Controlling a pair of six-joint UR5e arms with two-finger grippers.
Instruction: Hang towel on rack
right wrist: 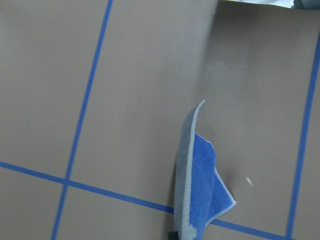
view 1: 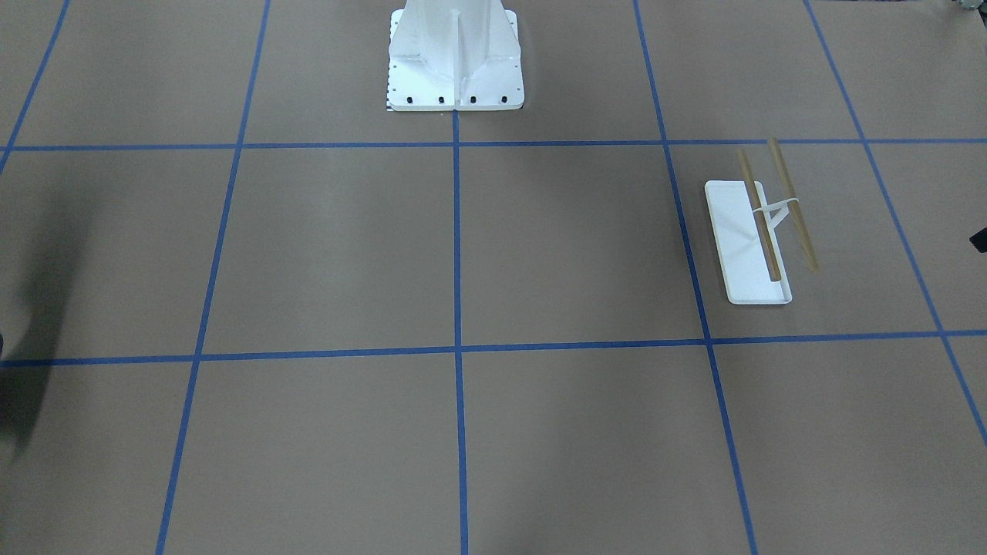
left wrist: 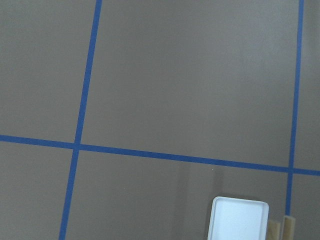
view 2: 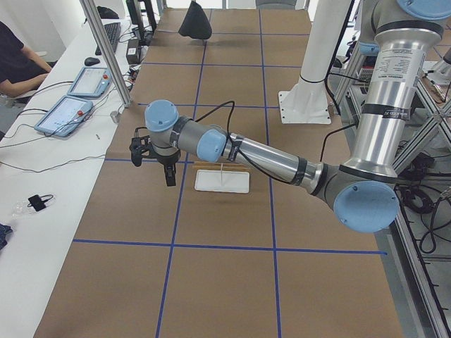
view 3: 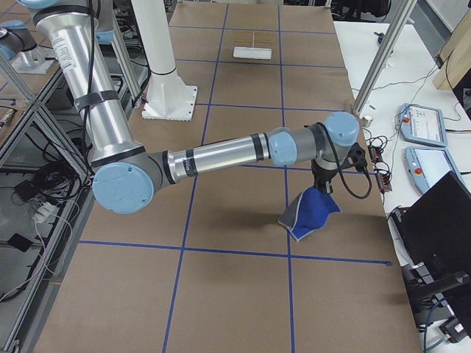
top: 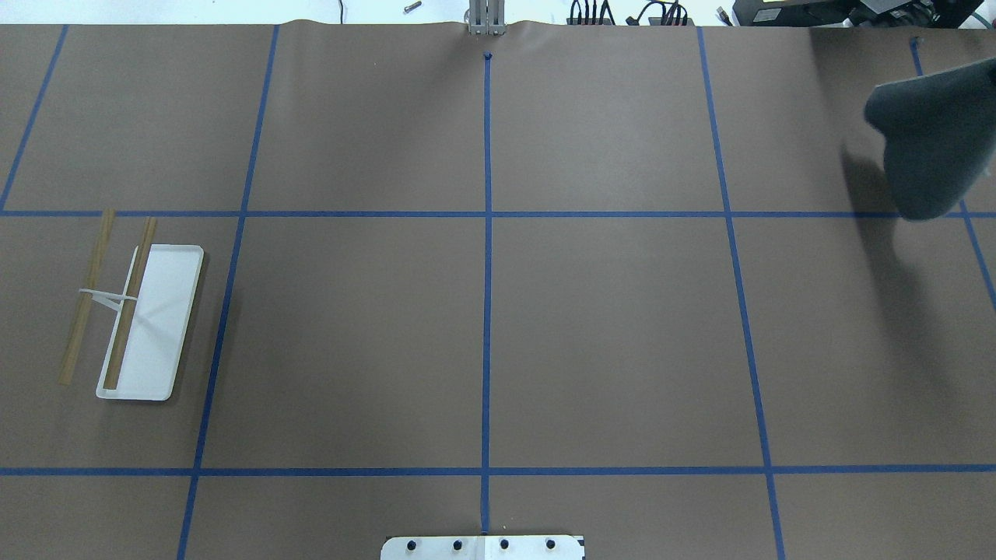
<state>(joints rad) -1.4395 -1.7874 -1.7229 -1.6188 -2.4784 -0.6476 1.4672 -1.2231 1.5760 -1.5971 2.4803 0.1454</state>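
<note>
blue-and-grey cloth towel (right wrist: 200, 200) lifted under right gripper (view 3: 322, 184), overhead 2 o'clock; white tan-rodded rack (top: 159, 311) bare, 9 o'clock; draping pending; right claw shut.

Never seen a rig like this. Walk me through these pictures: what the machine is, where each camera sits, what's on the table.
The machine is two silver-and-blue robot arms at a brown paper-covered table marked with blue tape lines. Two pictures look down on the table from opposite sides, two look along it from its ends, and two come from cameras on the arms' wrists. On the table stands a small rack: a flat white base carrying two thin wooden rods. In the right-end view the near arm is the right one. A small cloth towel, blue on one side and grey on the other, hangs lifted off the table from the right gripper. The left gripper hovers near the rack with nothing visibly in it.
</note>
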